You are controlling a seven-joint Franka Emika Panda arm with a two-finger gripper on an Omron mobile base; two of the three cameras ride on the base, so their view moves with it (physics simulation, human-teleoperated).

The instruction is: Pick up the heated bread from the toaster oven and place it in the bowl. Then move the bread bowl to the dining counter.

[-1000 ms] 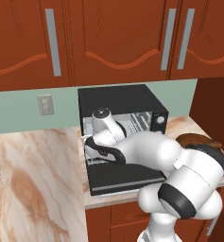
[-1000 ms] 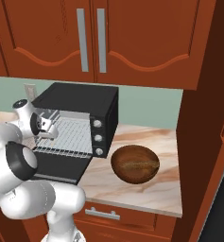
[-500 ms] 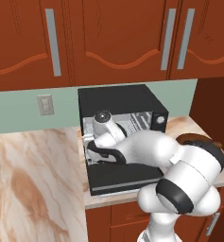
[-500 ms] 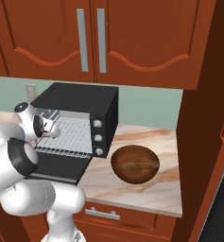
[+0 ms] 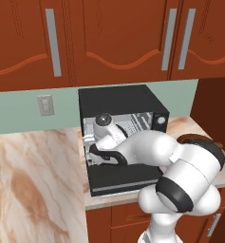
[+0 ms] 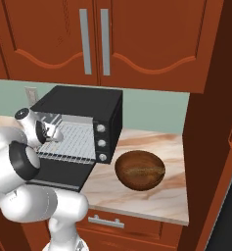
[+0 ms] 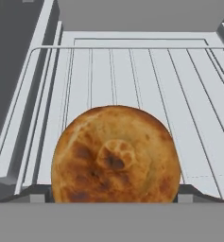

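The bread [image 7: 116, 156], a round golden-brown bun with a darker centre, lies low in the hand view on the wire rack [image 7: 132, 71] of the toaster oven [image 5: 128, 97]. My gripper [image 7: 116, 194] is shut on the bread, a dark fingertip [image 7: 35, 194] pressed against each side. In the base views the hand [image 5: 103, 122] reaches through the oven's open mouth above the dropped door [image 5: 123, 175]. The dark wooden bowl [image 6: 139, 169] stands on the worktop just right of the oven [image 6: 83, 100], holding nothing.
The marble worktop [image 5: 33, 175] stretches left of the oven, with a wall outlet [image 5: 45, 105] above it. Reddish wall cabinets [image 6: 112, 39] hang overhead. A tall wood panel [image 6: 210, 122] closes the right end beyond the bowl.
The hand has stayed at the oven's mouth, sinking slightly toward the rack. The elbow and forearm have barely moved.
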